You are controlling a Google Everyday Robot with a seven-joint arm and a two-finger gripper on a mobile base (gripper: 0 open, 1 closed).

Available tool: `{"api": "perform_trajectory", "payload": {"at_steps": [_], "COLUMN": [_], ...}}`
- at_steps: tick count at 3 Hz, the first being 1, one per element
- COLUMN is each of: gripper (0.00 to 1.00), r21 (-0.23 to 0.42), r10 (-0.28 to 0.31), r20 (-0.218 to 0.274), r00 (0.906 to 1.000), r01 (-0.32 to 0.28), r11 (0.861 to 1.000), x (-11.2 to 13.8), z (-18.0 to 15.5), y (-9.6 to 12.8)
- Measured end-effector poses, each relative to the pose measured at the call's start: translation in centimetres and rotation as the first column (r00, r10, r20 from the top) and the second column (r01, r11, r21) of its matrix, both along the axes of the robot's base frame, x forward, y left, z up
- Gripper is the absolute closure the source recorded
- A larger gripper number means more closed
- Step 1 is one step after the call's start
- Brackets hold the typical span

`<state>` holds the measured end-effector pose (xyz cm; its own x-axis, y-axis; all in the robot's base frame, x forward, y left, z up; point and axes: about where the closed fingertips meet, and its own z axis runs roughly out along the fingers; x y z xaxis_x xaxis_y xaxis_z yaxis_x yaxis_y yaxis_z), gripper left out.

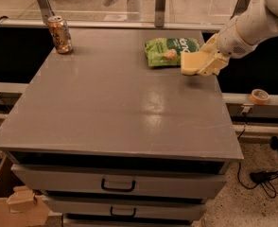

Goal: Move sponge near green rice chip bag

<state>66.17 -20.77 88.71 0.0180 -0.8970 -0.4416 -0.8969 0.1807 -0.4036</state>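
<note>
The green rice chip bag (169,50) lies flat at the far right of the grey tabletop (120,103). The pale yellow sponge (192,63) is held in my gripper (203,63), just above the table at the bag's right front corner, close to the table's right edge. The cream gripper fingers are opening around the sponge, with the white arm reaching in from the upper right.
An orange-patterned drink can (60,34) stands at the far left corner. The table has drawers (117,186) at the front. A roll of tape (259,96) sits on a rail to the right. A cardboard box (11,202) and cables lie on the floor.
</note>
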Motion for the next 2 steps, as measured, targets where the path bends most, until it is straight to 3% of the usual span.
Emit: {"api": "perform_trajectory", "payload": {"at_steps": [2], "gripper": [0.35], "r21": [0.036], "r10": [-0.098], "r20": [-0.002], "r00": [0.9951], "r01": [0.098], "r11": [0.995], "x": [1.9], "z": [-2.7], "y": [-1.8]}}
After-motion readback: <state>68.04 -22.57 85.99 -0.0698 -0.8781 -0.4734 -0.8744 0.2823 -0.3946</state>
